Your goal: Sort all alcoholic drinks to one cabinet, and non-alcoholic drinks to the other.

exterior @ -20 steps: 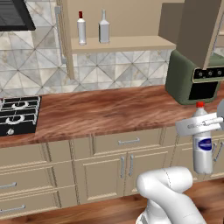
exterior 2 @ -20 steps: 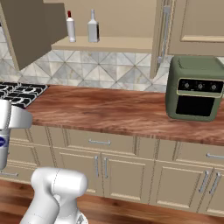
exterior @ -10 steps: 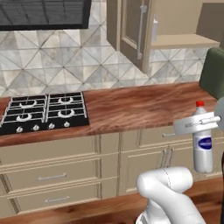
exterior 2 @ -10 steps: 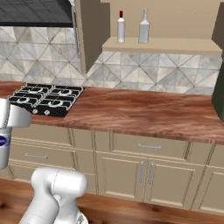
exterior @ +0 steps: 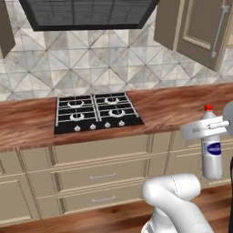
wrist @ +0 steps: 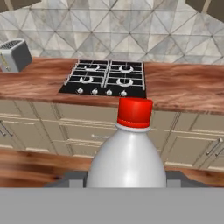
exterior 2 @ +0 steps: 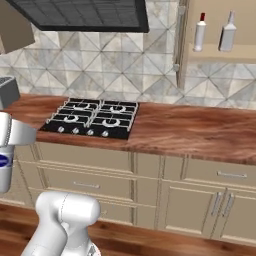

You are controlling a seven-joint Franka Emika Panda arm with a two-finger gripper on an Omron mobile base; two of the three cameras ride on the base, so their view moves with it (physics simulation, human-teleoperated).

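Observation:
My gripper point(exterior: 209, 128) is shut on the small white bottle point(exterior: 212, 152) with a red cap and blue label, holding it upright in the air in front of the lower drawers. The same bottle point(wrist: 128, 157) rises close up in the hand view, and its blue label peeks in at the left edge of the right base view point(exterior 2: 4, 162). In the open right cabinet point(exterior 2: 220, 54), the slender white bottle point(exterior 2: 200, 33) and the squarish clear-grey bottle point(exterior 2: 227, 33) stand side by side on the shelf. Part of another tan cabinet point(exterior 2: 14, 27) shows at the upper left.
A black gas stove point(exterior: 96, 112) sits in the wooden counter point(exterior: 173, 107) under a dark range hood point(exterior: 86, 13). A silver toaster point(wrist: 15, 55) stands left of the stove. The open cabinet door point(exterior: 202, 32) hangs at the upper right. Drawers and doors line the counter front.
The whole picture has slid right, so the base has driven left. The stove is now central and the green oven has left the views. The bottle stays in my gripper.

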